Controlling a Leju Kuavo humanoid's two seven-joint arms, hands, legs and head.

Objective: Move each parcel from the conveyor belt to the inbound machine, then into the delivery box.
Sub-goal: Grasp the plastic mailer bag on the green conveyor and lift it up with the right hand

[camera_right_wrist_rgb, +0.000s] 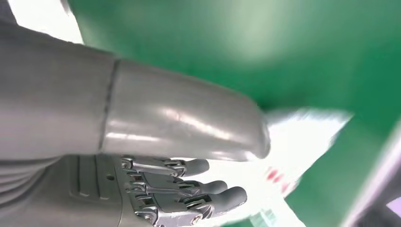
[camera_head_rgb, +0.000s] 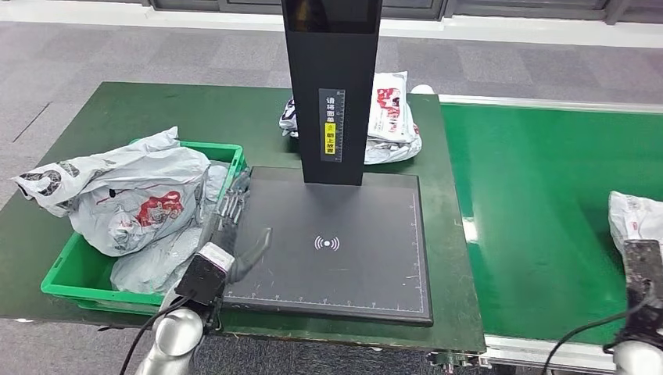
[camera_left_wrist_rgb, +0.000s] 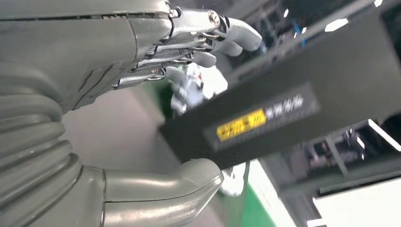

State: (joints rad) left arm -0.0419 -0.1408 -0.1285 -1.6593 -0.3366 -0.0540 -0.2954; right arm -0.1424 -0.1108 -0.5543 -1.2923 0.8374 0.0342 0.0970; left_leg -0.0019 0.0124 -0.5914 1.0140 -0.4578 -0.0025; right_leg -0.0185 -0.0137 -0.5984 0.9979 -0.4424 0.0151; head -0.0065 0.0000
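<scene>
Flanking dark green table (camera_head_rgb: 94, 226): grey carpet (camera_head_rgb: 117, 55), bright green conveyor belt (camera_head_rgb: 539, 203).

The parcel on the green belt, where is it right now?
In the head view the parcel lies on the conveyor belt at the far right edge, just beyond the robot's right hand, well apart from the black inbound machine.
</scene>
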